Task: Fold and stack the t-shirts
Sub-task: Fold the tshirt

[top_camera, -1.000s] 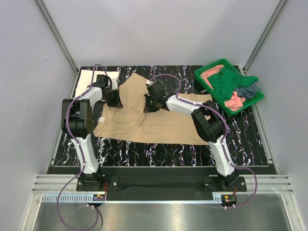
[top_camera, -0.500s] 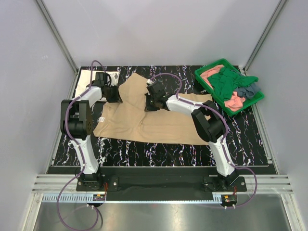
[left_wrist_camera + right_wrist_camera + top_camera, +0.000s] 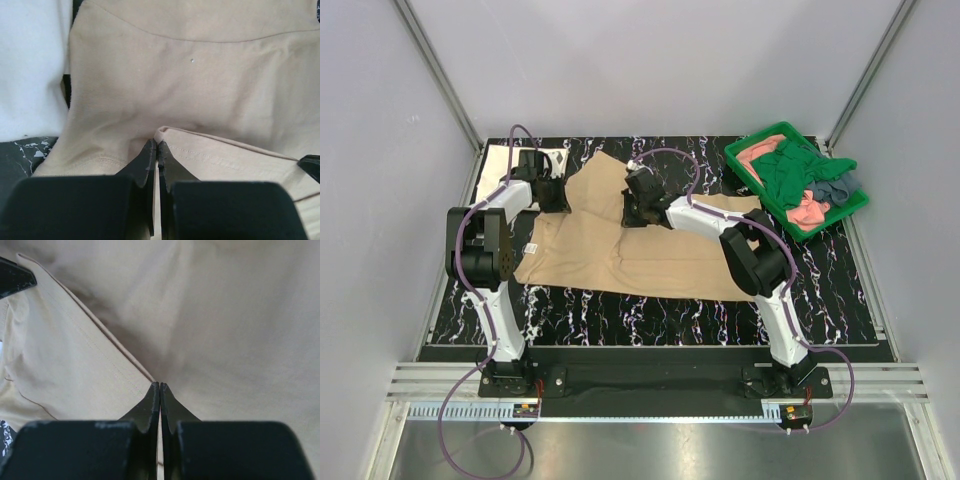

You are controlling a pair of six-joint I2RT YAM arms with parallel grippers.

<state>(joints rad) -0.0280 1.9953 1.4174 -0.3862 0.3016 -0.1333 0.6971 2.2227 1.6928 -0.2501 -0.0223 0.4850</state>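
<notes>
Tan t-shirt (image 3: 620, 250) lies spread across the middle of the black marbled table (image 3: 620, 310), its far part rumpled between the two arms. The left gripper (image 3: 156, 145) is at the shirt's far left edge. Its jaws are pressed together on a stitched hem of the tan cloth, with a thin fold caught between the fingertips. The right gripper (image 3: 159, 386) sits to the right of it, near the middle of the shirt's far side. Its jaws are likewise closed tight on a hemmed edge of the same shirt. A cream-white t-shirt (image 3: 505, 160) lies flat in the far left corner of the table, just beside the left gripper. At the far right a green tray (image 3: 756, 137) holds a crumpled heap. A dark green t-shirt (image 3: 790, 172) is on top, a salmon-pink t-shirt (image 3: 807, 210) shows at the tray's far and near ends, and a grey-blue t-shirt (image 3: 838, 187) hangs over the right rim.
</notes>
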